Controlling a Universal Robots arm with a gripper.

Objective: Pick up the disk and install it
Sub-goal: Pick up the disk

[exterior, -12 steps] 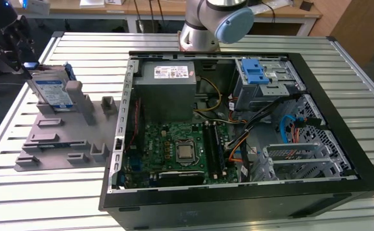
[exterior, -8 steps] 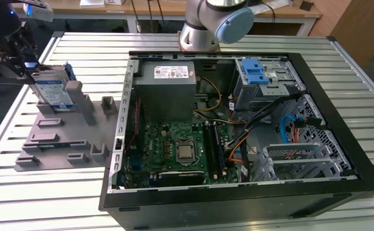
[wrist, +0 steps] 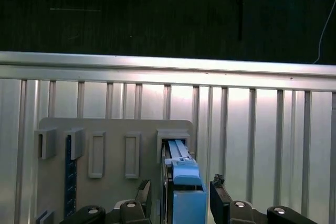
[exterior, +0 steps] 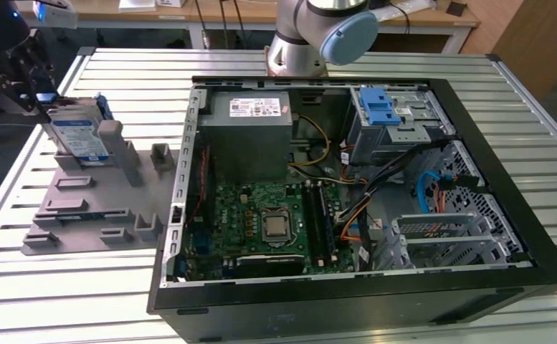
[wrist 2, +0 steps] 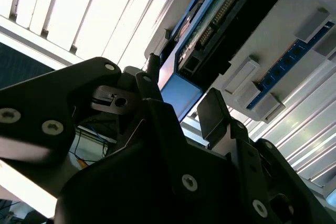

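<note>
Well, the disk, a flat rectangular silver hard drive with a white-and-blue label and a blue plastic frame, stands on edge in a slot of the grey plastic holder plate. That plate lies on the slatted silver metal bench just beside the open black computer case, on the exterior view's left of it. The black two-fingered pincer hangs at the disk's top edge, on the side away from the case, one finger on each flank of the blue frame. In the first wrist view a narrow gap shows between the frame and each finger, so the pincer is released and grips nothing. Inside the case, a grey metal power supply box sits in the corner nearest the holder plate, with a green circuit board beside it on the case floor. A metal drive cage with a blue latch fills the corner away from the plate. The arm's grey base rises just behind the case.
</note>
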